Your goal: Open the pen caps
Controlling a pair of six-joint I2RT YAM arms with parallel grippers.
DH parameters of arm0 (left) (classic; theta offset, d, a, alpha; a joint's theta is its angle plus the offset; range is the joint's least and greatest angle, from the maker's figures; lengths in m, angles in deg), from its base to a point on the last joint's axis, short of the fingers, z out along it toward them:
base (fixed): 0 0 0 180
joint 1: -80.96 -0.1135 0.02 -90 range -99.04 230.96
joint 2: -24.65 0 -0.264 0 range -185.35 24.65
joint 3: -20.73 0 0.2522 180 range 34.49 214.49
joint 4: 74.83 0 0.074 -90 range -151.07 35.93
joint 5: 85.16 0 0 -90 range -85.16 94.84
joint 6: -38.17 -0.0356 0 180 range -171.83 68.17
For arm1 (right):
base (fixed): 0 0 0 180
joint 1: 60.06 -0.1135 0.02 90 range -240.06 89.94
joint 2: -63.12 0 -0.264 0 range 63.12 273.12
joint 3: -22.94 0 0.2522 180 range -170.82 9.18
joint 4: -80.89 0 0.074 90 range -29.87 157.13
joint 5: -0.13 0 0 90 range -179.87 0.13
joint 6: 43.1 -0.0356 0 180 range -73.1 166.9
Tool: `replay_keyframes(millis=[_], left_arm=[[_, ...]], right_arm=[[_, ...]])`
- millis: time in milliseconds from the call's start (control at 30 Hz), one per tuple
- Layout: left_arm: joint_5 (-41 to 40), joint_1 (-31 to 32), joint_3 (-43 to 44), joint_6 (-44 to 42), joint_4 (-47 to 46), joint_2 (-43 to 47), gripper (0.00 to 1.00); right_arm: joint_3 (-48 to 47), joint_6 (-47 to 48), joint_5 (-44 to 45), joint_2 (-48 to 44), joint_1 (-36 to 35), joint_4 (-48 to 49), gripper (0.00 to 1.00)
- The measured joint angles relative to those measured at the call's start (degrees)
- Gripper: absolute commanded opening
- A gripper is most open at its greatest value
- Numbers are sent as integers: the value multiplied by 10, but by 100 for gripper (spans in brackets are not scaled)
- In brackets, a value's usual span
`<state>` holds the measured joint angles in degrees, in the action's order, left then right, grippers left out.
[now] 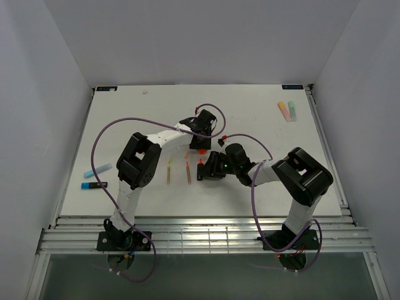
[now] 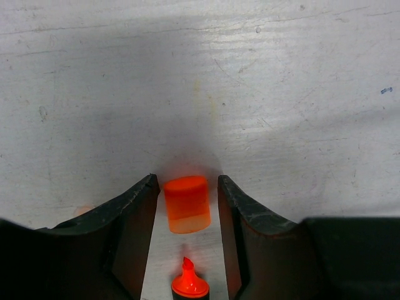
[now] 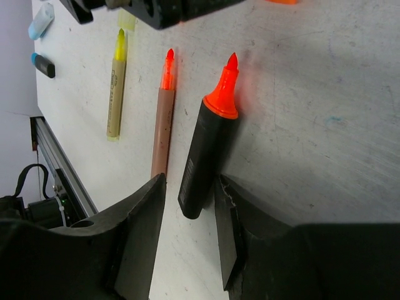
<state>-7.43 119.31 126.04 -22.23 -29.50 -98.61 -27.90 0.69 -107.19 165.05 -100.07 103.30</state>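
The orange cap lies on its side on the white table, in the lower middle of the left wrist view. It sits between the two fingers of the left gripper. A thin strip of table shows on either side of it, so the jaws are parted around the cap and not pressing on it. The cap is a short stubby cylinder, bright orange at its closed top and paler toward its base. Just below it, at the bottom edge of the frame, the orange tip of the black highlighter points up at the cap without touching it.

In the right wrist view the black highlighter lies on the table with its bare tip toward the top of the frame. Its rear end sits between the fingers of the right gripper. It runs against the right-hand finger, while a sliver of table shows on the other side, so these jaws are narrowly apart and not clamped.

Left of it lie a peach pen and a yellow pen, both uncapped. A light blue pen and a black pen with a blue end lie at the upper left. In the overhead view the arm hides most of the orange cap.
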Motion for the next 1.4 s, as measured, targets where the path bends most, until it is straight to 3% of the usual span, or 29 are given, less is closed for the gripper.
replay_keyframes(millis=[167,400,533,633,733,900,1133,1233,1400], left_arm=[[-2,0,-1,0,-3,0,55],[-25,-6,-9,1,0,12,64],[-52,-16,11,-3,28,30,69],[-77,-29,56,0,59,42,77],[-102,-55,85,21,93,79,96],[-89,-185,71,90,148,194,98],[-40,-431,-62,209,184,321,98],[-46,-470,-127,258,203,346,98],[-75,-470,-180,329,239,369,98]], right_arm=[[0,9,10,-11,2,-15,44],[2,36,18,-45,20,-44,62],[2,55,15,-61,34,-57,65],[-2,76,16,-77,43,-92,65],[-14,96,23,-105,46,-142,66],[-33,128,41,-184,46,-220,66],[-33,152,50,-272,46,-282,67],[-33,156,49,-281,46,-301,67],[-33,169,45,-281,46,-330,67]])
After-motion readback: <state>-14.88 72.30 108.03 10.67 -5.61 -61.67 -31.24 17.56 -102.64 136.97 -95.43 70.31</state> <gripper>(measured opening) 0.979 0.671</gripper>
